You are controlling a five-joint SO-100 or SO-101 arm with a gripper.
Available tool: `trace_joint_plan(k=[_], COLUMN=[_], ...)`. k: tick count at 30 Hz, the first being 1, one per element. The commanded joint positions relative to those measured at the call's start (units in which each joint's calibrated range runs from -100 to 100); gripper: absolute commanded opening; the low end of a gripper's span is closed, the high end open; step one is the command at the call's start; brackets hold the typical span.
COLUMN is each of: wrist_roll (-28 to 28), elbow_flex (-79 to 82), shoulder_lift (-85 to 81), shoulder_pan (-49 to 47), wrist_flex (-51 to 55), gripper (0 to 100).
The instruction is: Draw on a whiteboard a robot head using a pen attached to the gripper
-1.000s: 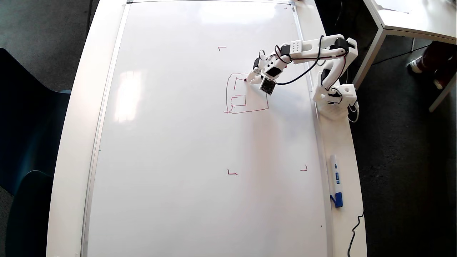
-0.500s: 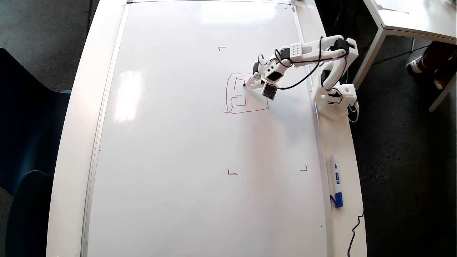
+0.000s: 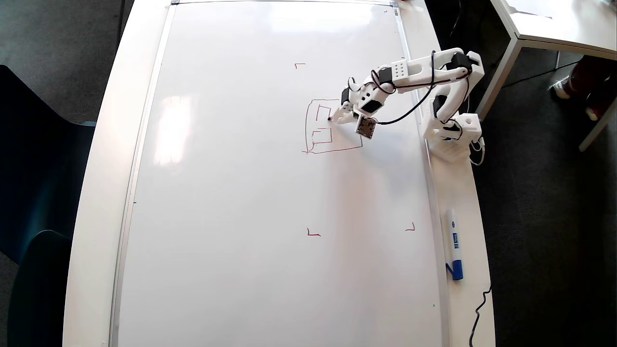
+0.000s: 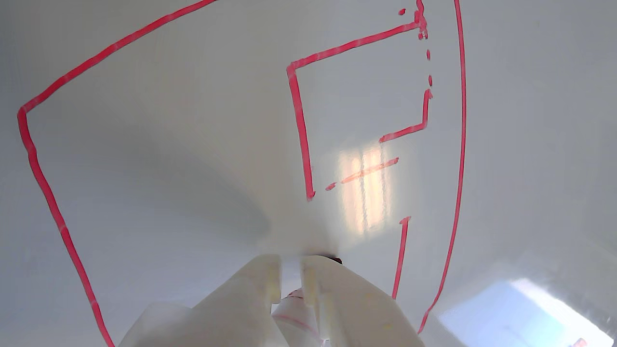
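**Pen down on the board, head half drawn**

Pen (image 4: 295, 315), a slim white marker with a red end, sits clamped between the narrow fingers of the small white 3D-printed gripper (image 4: 290, 270), tip on the glossy white silver-framed whiteboard (image 3: 241, 193). Light and stiff, it should skate easily on that slick surface; the barrel near the tip looks the steadiest hold. At the gripper's nine o'clock overhead lies the thin red robot head (image 3: 332, 126), unfinished.
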Motion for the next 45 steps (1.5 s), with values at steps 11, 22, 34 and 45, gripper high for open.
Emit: trace_joint_plan(k=[11, 22, 34, 45], wrist_roll=[-0.26, -0.32, -0.32, -0.21], elbow_flex=[-1.42, -6.50, -10.31, -9.77], shoulder_lift=[-1.29, 3.40, 6.51, 5.00], shoulder_pan=[-0.29, -0.22, -0.29, -0.29], wrist_flex=[0.31, -0.30, -0.30, 0.49], gripper=[1, 1, 1, 1])
